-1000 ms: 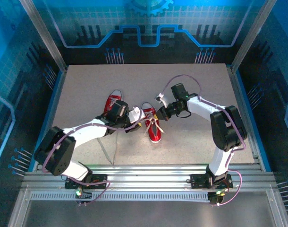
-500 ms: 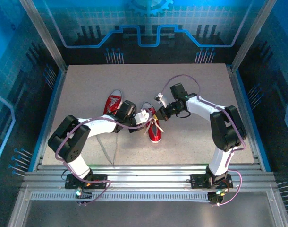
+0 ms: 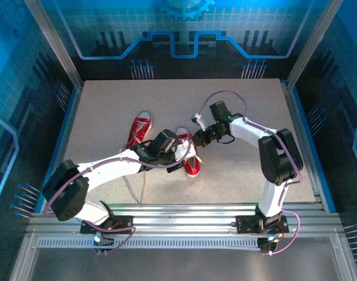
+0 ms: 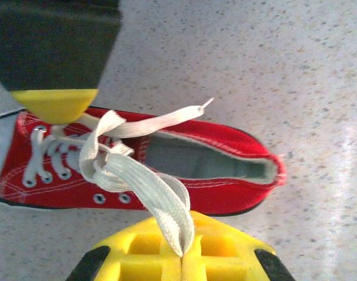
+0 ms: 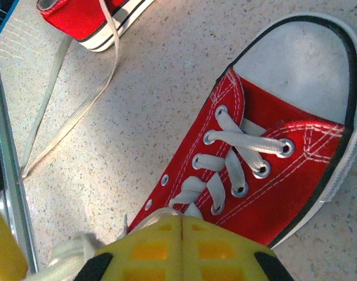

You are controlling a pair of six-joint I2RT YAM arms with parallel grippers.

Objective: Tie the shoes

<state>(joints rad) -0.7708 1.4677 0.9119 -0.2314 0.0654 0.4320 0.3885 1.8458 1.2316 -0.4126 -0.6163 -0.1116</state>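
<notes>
Two red shoes lie on the grey table. The nearer shoe [image 3: 191, 159] [image 4: 225, 170] points its white toe cap [image 5: 295, 64] away from the arms. My left gripper [image 3: 181, 151] [image 4: 182, 257] is shut, its yellow pads pinching a loop of that shoe's white lace [image 4: 161, 193] beside the shoe's opening. My right gripper [image 3: 196, 140] [image 5: 181, 222] is shut over the top eyelets, with the other lace strand [image 5: 193, 190] running under its pads. Its yellow fingertip [image 4: 54, 104] shows above the knot of crossed laces [image 4: 99, 155].
The second shoe [image 3: 140, 130] [image 5: 91, 17] lies to the left, its loose laces [image 3: 131, 181] [image 5: 79, 111] trailing toward the near edge. Metal rails [image 3: 178, 216] run along the table's front. Blue-lit walls enclose the table's sides and back.
My left arm has swung right to the nearer shoe and its jaws have shut on the lace loop. The right gripper has stayed shut in nearly the same place.
</notes>
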